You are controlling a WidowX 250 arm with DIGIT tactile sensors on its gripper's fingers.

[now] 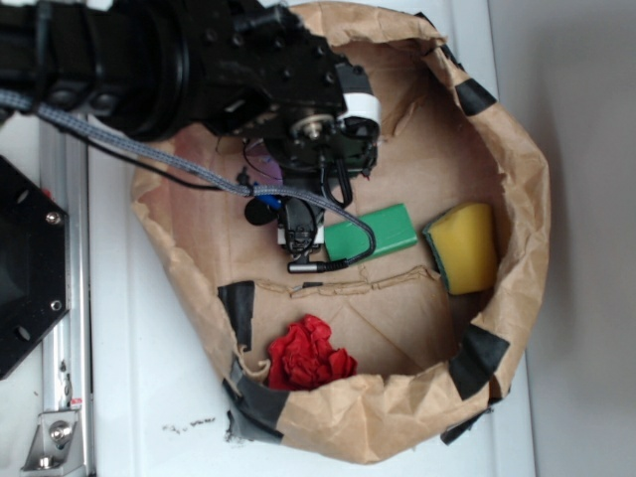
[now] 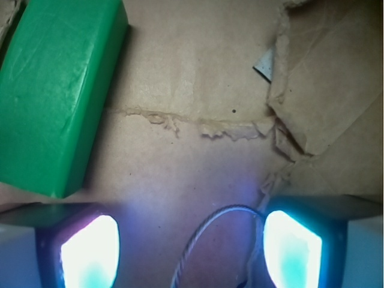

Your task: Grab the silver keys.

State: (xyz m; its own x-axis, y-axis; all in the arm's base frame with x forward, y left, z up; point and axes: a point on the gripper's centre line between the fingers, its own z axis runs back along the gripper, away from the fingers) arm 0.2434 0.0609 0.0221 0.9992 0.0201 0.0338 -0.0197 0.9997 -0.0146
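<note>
In the wrist view only the thin wire ring of the silver keys (image 2: pixel 198 232) shows. It lies on the brown paper between my fingers, close to the right one, and the key blades are cut off at the bottom edge. My gripper (image 2: pixel 192 249) is open, and its glowing pads (image 2: pixel 90 252) stand wide apart and touch nothing. In the exterior view the gripper (image 1: pixel 330 171) hangs low over the paper floor, and the arm hides the keys. The green block (image 2: pixel 57 90) lies just beyond my left finger.
A brown paper bag with taped, rolled-up walls (image 1: pixel 517 248) rings the work area. Inside it lie the green block (image 1: pixel 373 234), a yellow sponge (image 1: pixel 465 246) and a red cloth (image 1: pixel 308 356). Torn paper folds (image 2: pixel 324 90) rise ahead on the right.
</note>
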